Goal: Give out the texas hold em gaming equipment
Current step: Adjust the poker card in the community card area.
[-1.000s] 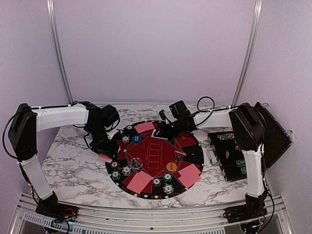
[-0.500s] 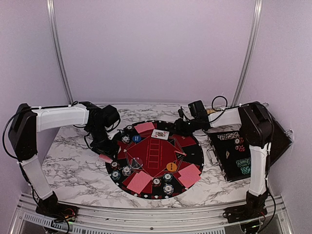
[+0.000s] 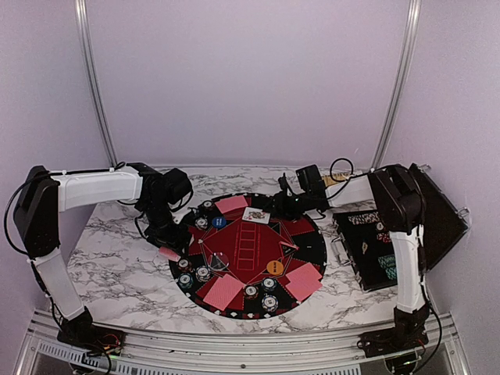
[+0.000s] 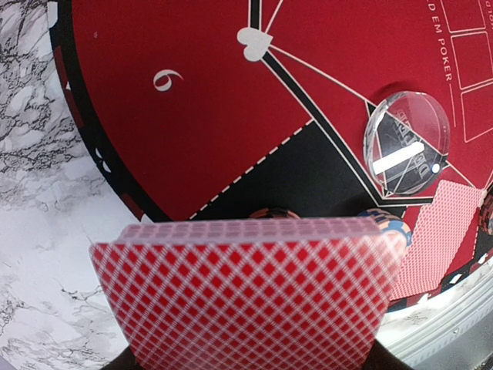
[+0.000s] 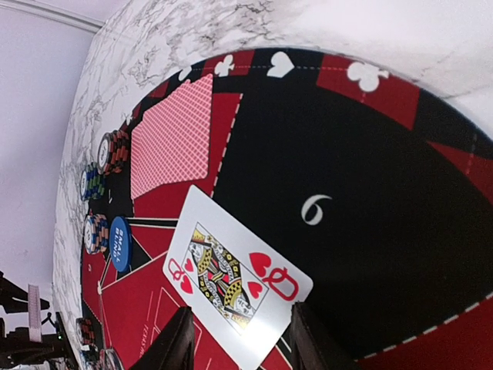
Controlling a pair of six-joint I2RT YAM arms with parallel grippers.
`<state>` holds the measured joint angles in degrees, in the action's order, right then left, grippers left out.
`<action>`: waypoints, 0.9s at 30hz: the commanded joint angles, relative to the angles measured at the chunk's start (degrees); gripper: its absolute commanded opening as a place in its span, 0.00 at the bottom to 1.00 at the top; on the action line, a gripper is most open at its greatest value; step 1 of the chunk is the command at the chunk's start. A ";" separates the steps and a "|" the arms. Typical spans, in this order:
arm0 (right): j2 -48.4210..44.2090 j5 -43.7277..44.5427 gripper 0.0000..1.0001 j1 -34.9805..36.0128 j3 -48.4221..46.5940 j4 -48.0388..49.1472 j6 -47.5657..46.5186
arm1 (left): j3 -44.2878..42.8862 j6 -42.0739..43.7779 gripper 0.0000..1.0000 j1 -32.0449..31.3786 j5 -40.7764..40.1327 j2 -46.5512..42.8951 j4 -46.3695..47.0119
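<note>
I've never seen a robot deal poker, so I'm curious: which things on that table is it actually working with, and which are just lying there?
Part of the job:
- deck
- queen of hearts
- face-down cards
- chip stacks
- blue button
- orange button
- clear button

Just lying there:
- mat
- case

Just ahead of the right gripper (image 5: 243, 316), a face-up card (image 5: 231, 281) is showing Q with red hearts. To its left a blue button (image 5: 121, 243) is reading SMALL BLIND. Beyond it the mat (image 5: 370, 177) is showing a white 6, clubs and a spade. Ahead of the left gripper (image 4: 250, 358), the mat is showing a 6, a heart and "EM POKER".
</note>
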<state>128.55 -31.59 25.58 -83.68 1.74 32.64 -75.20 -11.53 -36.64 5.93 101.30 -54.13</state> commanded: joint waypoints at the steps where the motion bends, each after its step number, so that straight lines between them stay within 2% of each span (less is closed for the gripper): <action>1: 3.50 -0.05 0.42 1.84 -2.70 -1.35 0.27 | -0.78 0.21 0.35 -0.25 0.22 -1.62 0.08; 10: 4.35 0.98 0.42 2.90 -4.06 -3.22 0.34 | -0.79 0.19 0.35 -0.27 0.36 -1.59 0.08; 19: -2.46 4.75 0.43 1.93 -1.39 -4.57 -0.61 | -3.04 0.56 0.35 -3.14 -0.97 -0.79 -1.33; 27: -11.02 -5.55 0.56 3.86 5.01 -0.65 0.12 | -5.83 1.80 0.35 -7.27 -2.21 0.54 -2.81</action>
<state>122.56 -30.81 27.55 -81.08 -1.17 32.49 -78.65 -11.03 -42.39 4.84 101.32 -54.74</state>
